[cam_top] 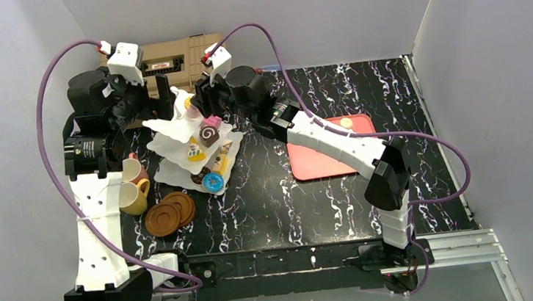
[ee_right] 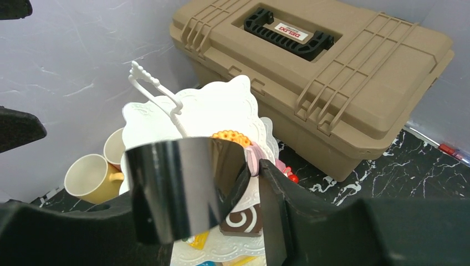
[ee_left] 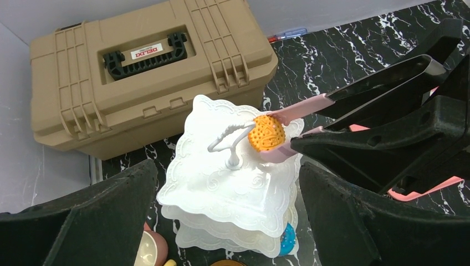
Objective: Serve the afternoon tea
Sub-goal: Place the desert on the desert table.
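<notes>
From above, the three-tier stand (cam_top: 189, 132) sits far left on the black table (cam_top: 361, 90). It is hemmed in by the tan case (cam_top: 166, 60) behind and by the cups (cam_top: 133, 187) and saucers (cam_top: 170, 213) nearer. Open room lies to the right, around the red tray (cam_top: 323, 156).

In the left wrist view, the left gripper (ee_left: 227, 172) gapes wide either side of the stand. The right gripper (ee_left: 316, 123) clamps pink tongs (ee_left: 302, 109), which pinch a yellow pastry (ee_left: 266, 133) at the top plate.

In the right wrist view, a swirl cake (ee_right: 241, 219) rests on a lower tier
</notes>
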